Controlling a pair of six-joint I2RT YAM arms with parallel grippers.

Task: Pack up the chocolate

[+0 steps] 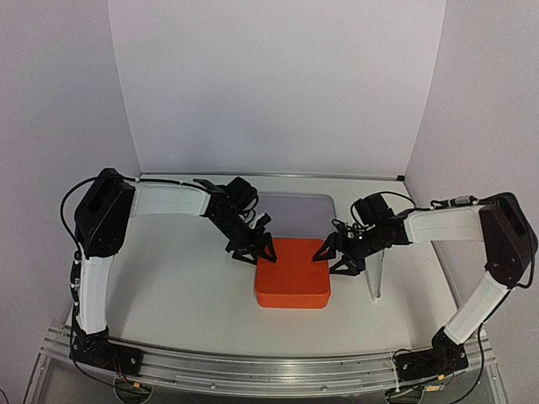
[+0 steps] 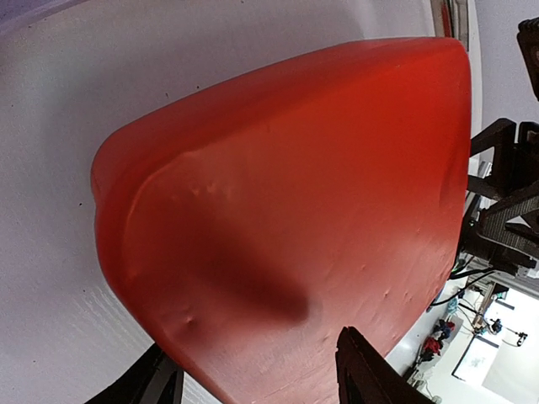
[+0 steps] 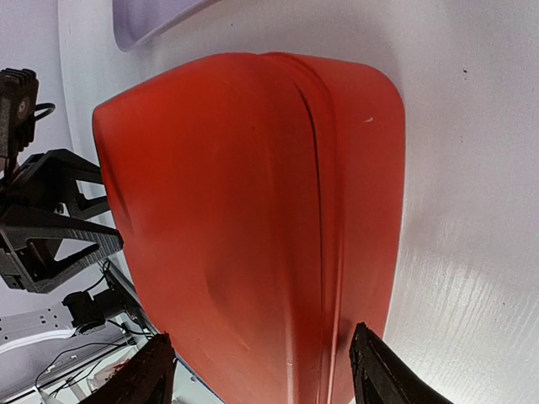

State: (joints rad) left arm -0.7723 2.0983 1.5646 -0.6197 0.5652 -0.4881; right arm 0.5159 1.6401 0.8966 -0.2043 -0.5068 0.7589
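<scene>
The top camera looks down from above and behind the near edge of the counter [image 1: 185, 286], facing its far edge and taking in the whole surface. Each wrist camera hangs very close over the orange box [image 1: 292, 273] mid-counter, the left facing the right edge, the right facing left; all three share that box

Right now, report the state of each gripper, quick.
Left gripper: open, fingers spread over the red box, holding nothing.
Right gripper: open, also over the red box, holding nothing.
</scene>
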